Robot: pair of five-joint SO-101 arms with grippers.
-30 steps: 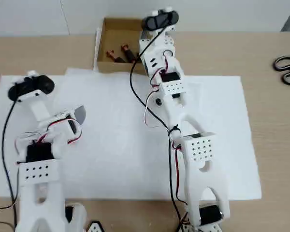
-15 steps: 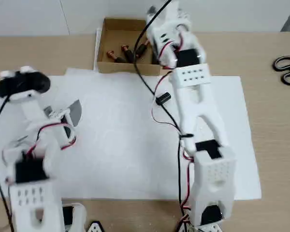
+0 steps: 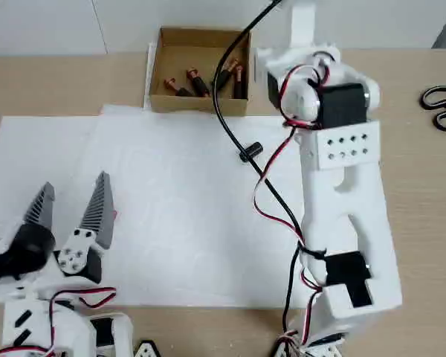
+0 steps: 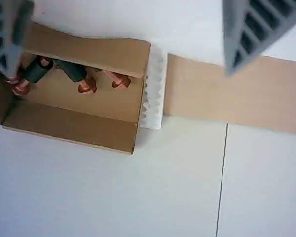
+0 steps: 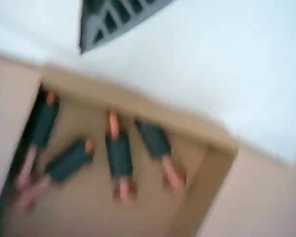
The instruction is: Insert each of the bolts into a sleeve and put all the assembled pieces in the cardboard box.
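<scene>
Pale wood tabletop (image 3: 52,82) carries a white foam sheet (image 3: 178,208) across its middle. At 12 o'clock on the table sits the cardboard box (image 3: 201,104), its near wall meeting the sheet's far edge. Four assembled pieces (image 3: 195,82) lie flat on its floor, dark sleeves with copper-coloured bolt ends showing: two toward the box's 9 o'clock side, two toward 3 o'clock. A white ridged strip (image 3: 149,74) stands against the box's 9 o'clock wall.

A black cable (image 3: 221,111) from the right arm (image 3: 346,201) crosses over the box's 3 o'clock part and partly covers the pieces there. It hangs above the sheet, and a loose black sleeve lies on the sheet beside it. The right arm runs from 5 o'clock on the table up to 1 o'clock, and its upper joint is just beside the box's 3 o'clock wall. The right gripper (image 5: 119,19) hangs beside the box; whether it is open cannot be told.

The left gripper (image 3: 68,201) is at 7 o'clock on the sheet, well apart from the box, its grey ribbed fingers (image 3: 98,202) spread wide with nothing between them.

Scissors (image 3: 440,104) lie at 2 o'clock near the table's edge.
</scene>
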